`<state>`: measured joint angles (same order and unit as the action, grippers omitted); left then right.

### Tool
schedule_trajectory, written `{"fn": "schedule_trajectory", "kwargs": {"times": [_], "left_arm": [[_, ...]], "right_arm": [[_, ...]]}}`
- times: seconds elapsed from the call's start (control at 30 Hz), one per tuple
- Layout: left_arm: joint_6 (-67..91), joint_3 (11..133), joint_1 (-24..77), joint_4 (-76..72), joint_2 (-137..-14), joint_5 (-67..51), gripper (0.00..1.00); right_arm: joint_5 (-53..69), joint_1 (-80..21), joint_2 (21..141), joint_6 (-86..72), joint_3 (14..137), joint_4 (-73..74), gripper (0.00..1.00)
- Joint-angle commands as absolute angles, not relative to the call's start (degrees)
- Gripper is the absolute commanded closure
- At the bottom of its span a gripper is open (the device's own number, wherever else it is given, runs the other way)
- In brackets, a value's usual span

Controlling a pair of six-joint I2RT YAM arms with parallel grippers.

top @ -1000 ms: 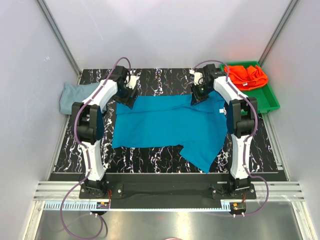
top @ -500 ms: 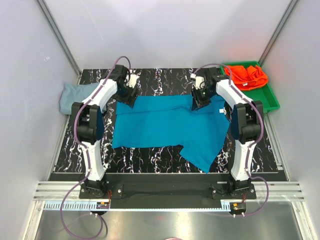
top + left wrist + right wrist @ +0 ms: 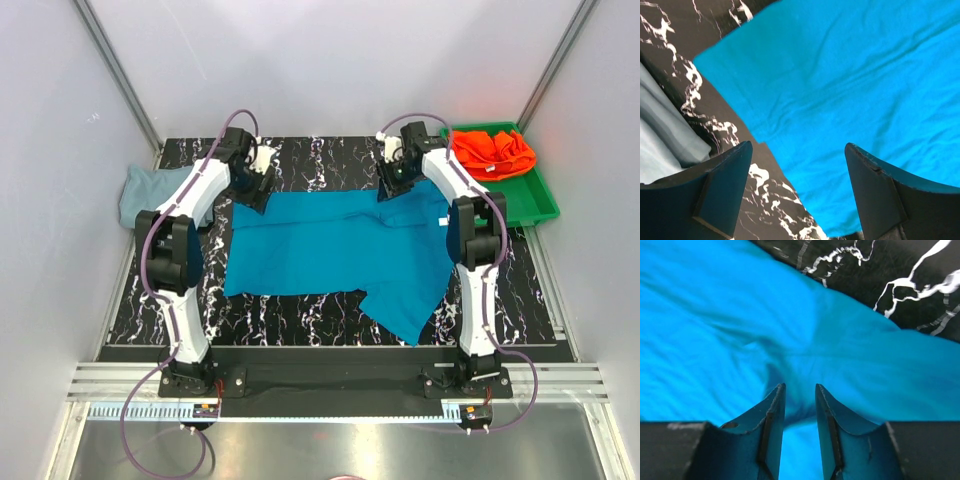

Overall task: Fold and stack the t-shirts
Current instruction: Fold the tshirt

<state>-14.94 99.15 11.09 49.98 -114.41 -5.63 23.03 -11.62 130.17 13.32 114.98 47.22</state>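
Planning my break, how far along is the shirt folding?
Nothing stacked yet. In hand: teal shirt spread out, right hand part open above its far edge, left hand open above its corner. Left: grey shirt lying far left, orange shirt in the green tray.
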Motion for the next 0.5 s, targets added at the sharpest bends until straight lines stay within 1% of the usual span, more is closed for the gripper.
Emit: {"fn": "schedule_trajectory", "kwargs": {"times": [0.0,0.1,0.17,0.47], "left_arm": [[-14.8,97.4,11.3,49.0,-109.8,-5.6,0.2],[-14.9,96.2,11.2,48.5,-109.2,-5.5,0.2],[-14.9,96.1,11.2,48.3,-109.2,-5.5,0.2],[-13.3,100.0,11.2,47.6,-112.1,-8.2,0.2]], "right_arm": [[22.1,-11.7,133.7,14.2,118.7,47.0,0.63],[22.2,-11.8,133.9,14.0,118.0,47.5,0.63],[22.1,-12.0,131.8,14.1,115.1,47.8,0.63],[22.5,-14.7,115.9,12.5,97.4,48.3,0.63]]}}
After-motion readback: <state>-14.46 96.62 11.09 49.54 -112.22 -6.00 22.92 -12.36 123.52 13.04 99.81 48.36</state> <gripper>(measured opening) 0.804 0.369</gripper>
